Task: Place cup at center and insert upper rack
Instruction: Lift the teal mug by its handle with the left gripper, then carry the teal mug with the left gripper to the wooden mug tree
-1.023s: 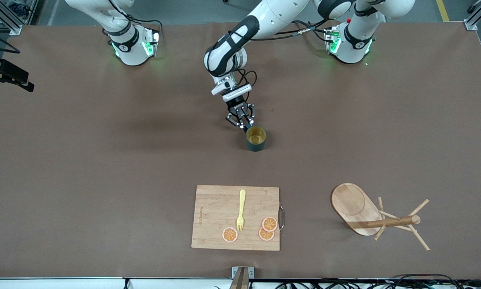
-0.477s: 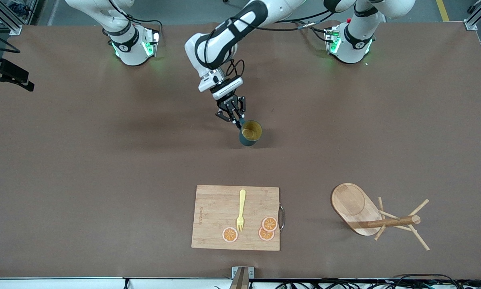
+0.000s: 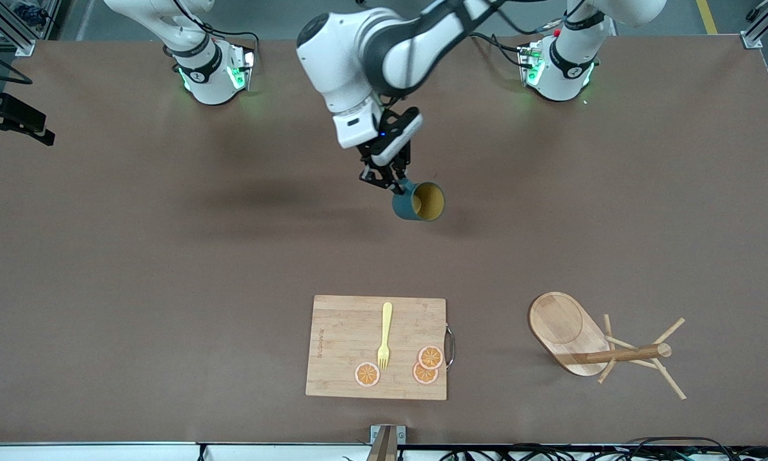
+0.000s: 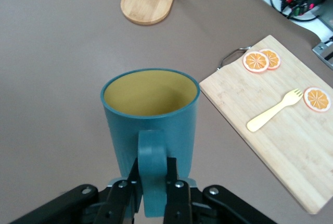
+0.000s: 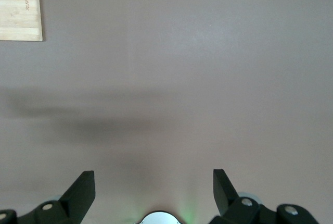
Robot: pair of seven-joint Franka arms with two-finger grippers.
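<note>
Left gripper [image 3: 393,182] clamped on handle of cup [image 3: 419,202], cup lifted and tilted over bare mid-table; upper rack [image 3: 604,347] stands upright nearer the front camera toward the left arm's end, beside cutting board [image 3: 345,333]; right gripper [image 5: 154,187] waits, jaws spread wide.

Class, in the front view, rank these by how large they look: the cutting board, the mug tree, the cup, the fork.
1. cutting board
2. mug tree
3. cup, lifted nearer the camera
4. fork
</note>
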